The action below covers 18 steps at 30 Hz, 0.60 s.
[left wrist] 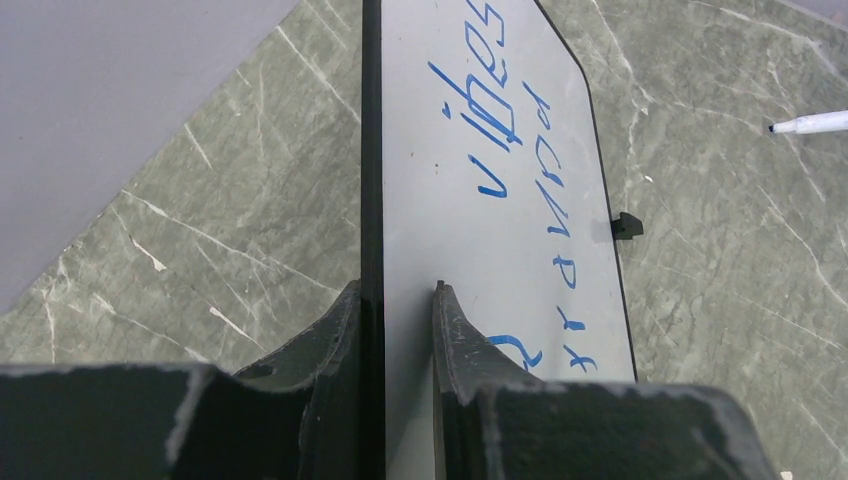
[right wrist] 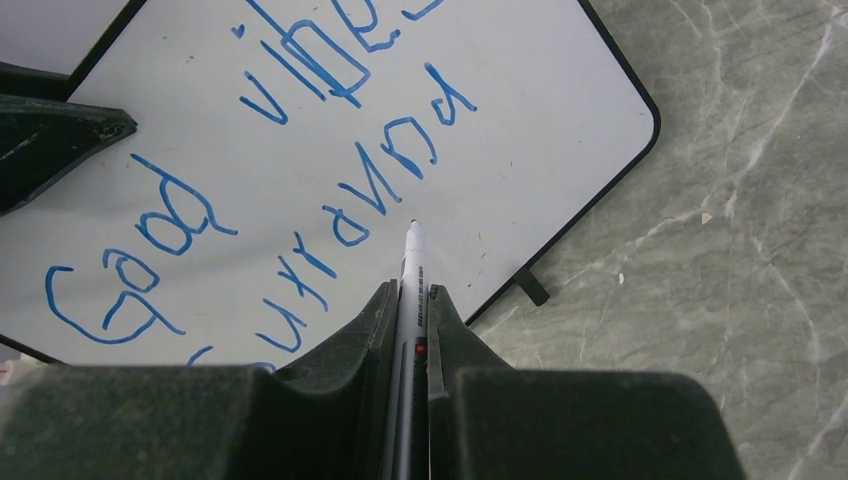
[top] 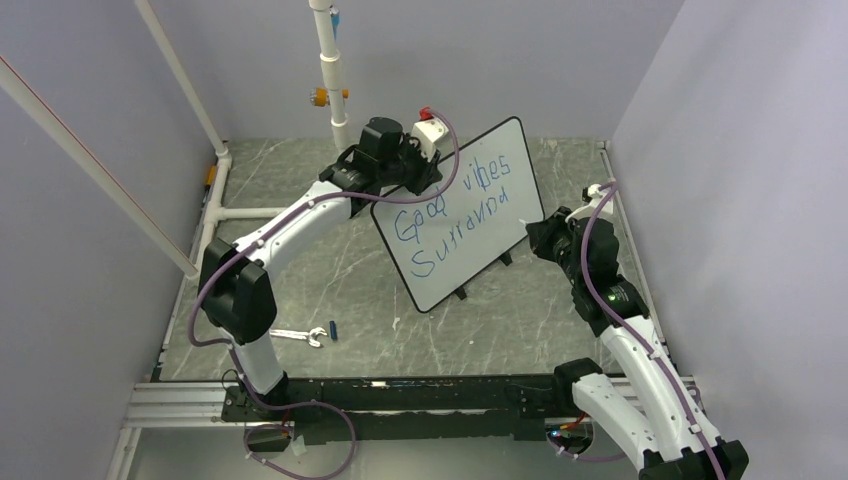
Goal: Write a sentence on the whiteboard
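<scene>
**Grey-veined desk (top: pixel 340 275), whiteboard (top: pixel 440 280) braced for writing**

From above: shows it tipped up on its feet at frame centre, the sentence (top: pixel 455 238) in blue across it, the right tool (top: pixel 538 230) at its right edge.

Left wrist: shows the left tool (left wrist: pixel 395 300) pinching the black frame edge, likely steadying against writing pressure.

Right wrist: shows that tool clamped on a marker (right wrist: pixel 412 265), tip over the second line's end, contact unclear.
</scene>
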Motion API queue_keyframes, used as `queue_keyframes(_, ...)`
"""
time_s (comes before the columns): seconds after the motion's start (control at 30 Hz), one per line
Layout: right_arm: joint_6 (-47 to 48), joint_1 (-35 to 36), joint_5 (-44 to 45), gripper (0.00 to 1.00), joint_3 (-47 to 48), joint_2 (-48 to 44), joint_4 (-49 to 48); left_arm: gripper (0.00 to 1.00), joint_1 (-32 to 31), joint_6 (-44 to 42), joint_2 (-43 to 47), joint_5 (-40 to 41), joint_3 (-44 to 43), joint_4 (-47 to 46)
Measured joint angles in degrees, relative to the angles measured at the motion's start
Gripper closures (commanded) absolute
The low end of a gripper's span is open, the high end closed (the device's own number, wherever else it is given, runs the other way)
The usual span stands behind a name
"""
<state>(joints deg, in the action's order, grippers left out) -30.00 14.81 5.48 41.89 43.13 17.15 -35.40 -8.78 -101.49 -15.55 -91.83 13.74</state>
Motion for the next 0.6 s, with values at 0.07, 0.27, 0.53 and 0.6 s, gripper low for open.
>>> queue_keyframes(0.07,0.02,0.00,0.00,1.00,0.00,-0.02,-0.02,0.74,0.04,-0.15,-0.13,0.02,0.00,-0.20)
queue_keyframes(0.27,0.00,0.00,-0.02,1.00,0.00,0.00,-0.02,0.68,0.22,-1.25,-0.68,0.96,0.46,-1.16)
queue_keyframes(0.53,-0.02,0.00,-0.02,1.00,0.00,0.00,-0.04,0.66,1.03,-1.55,-1.64,3.82,1.66,-0.87)
queue_keyframes(0.6,-0.02,0.00,-0.02,1.00,0.00,0.00,-0.04,0.63,1.03,-1.55,-1.64,3.91,1.66,-0.83)
